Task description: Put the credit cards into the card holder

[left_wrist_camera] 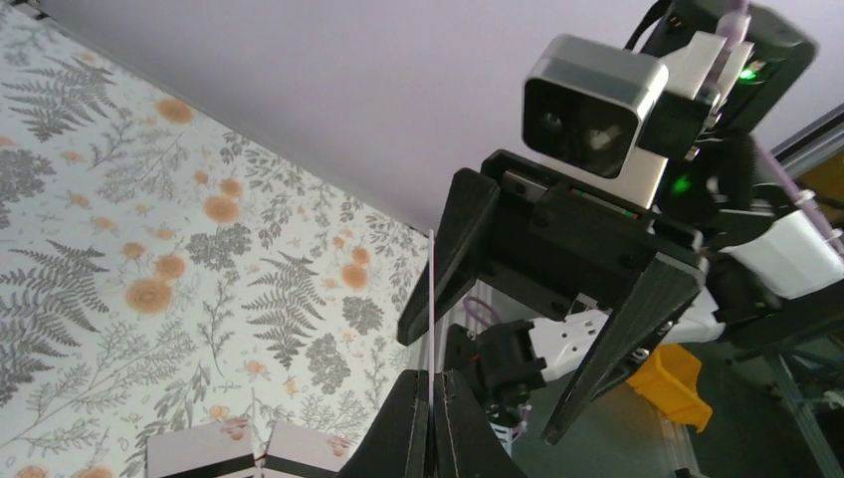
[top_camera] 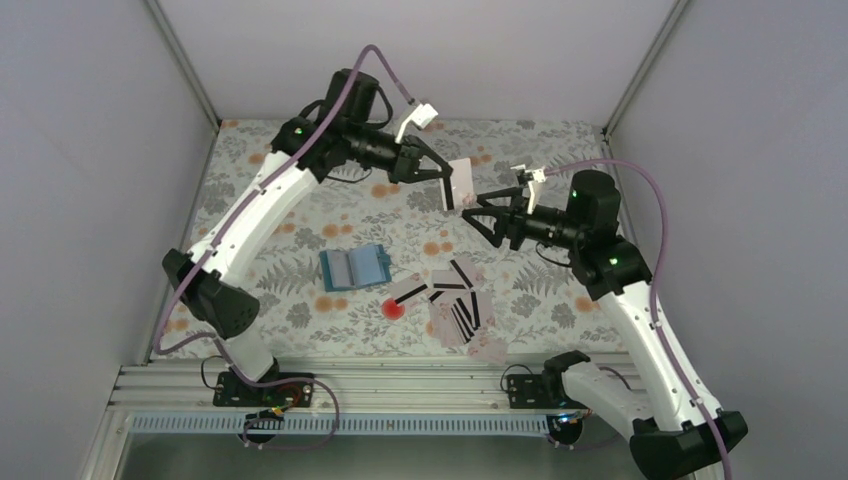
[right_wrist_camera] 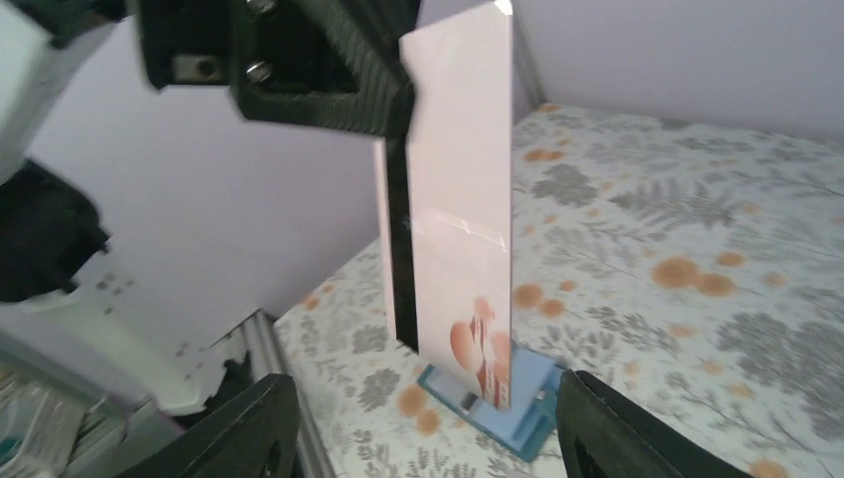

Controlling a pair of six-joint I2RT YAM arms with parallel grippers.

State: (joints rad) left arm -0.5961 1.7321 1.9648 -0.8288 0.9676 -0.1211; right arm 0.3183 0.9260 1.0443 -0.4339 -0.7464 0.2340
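Above the flowered surface (top_camera: 400,225) the left hand (top_camera: 446,175) is grasping a likely stiff, slippery credit card (top_camera: 460,186) by one end, leaving the free end for the released right hand (top_camera: 480,222).

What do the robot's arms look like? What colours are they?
Both arms are white with black joints. The left arm and right arm each carry a purple cable and a tiny green light. The left pincer and right pincer are black, with two pointy fingers and a white camera.
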